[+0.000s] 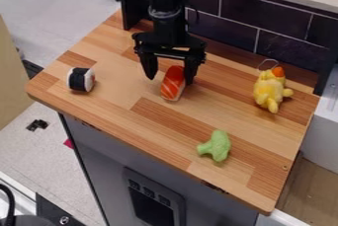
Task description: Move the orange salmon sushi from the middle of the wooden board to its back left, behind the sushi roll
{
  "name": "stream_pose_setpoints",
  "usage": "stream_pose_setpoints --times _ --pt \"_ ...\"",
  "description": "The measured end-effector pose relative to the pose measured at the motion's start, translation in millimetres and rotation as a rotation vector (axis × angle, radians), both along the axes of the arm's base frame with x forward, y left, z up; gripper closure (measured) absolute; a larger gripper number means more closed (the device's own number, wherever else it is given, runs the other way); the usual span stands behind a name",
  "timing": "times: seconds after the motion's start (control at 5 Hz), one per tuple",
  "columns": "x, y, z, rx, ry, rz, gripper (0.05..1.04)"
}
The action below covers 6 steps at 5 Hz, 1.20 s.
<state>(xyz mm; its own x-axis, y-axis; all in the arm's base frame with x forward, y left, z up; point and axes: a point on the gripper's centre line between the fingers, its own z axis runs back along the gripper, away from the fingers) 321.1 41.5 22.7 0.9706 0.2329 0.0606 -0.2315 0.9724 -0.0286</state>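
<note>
Camera view, upper centre: my gripper (170,80), spread apart, hangs by the orange toy sushi (172,90) on a striped wooden counter (125,111); dark tiles (231,15) behind, pale floor (46,27) upper left.

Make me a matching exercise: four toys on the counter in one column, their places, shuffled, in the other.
1. Salmon sushi
2. Black-banded roll
3. Green toy
4. Yellow plush

A. near the left corner of the wooden counter
B. closest to the open tool
C. farthest right of the four
D. lowest in the picture of the four

Pairs: 1-B, 2-A, 3-D, 4-C
</note>
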Motion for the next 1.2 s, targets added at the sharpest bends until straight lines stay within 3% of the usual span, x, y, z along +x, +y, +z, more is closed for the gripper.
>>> stream_pose_setpoints --times 0.6,0.8,1.0,1.2 --pt "2 6 -22.4 0.020 -0.024 -0.007 0.127" --pt "1 9 -21.9 -0.003 -0.020 -0.006 0.371" --pt "0 10 -20.9 -0.013 -0.008 0.000 0.526" --pt "-8 6 -19.9 -0.025 0.052 0.004 0.526"
